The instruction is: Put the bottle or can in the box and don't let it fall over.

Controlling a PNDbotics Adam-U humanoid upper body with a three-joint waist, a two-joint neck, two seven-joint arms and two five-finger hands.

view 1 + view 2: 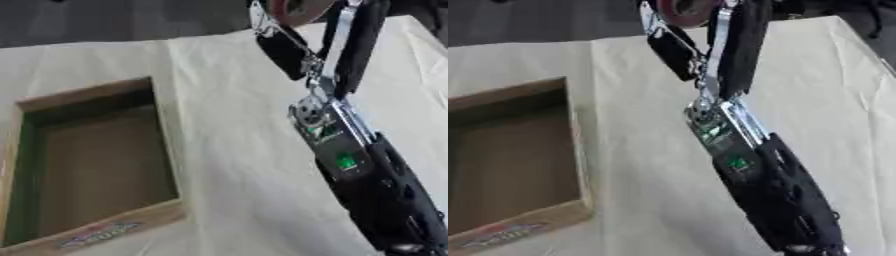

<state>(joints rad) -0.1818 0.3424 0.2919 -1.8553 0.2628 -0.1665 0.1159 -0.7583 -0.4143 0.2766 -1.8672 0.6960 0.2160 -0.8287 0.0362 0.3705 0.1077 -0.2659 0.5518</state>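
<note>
Nothing actually readable here, just a blurry red-and-blue printed label [98, 234] on the front wall of the cardboard box [131, 218], letters too smeared.

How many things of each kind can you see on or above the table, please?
Cardboard box: 1
Reddish round thing at the top edge: 1
Right hand: 1
Total: 3

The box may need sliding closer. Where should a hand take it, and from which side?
Take the box by its right long wall, from above: the top is open, the rim thin and bare, and that wall faces the right hand.
</note>
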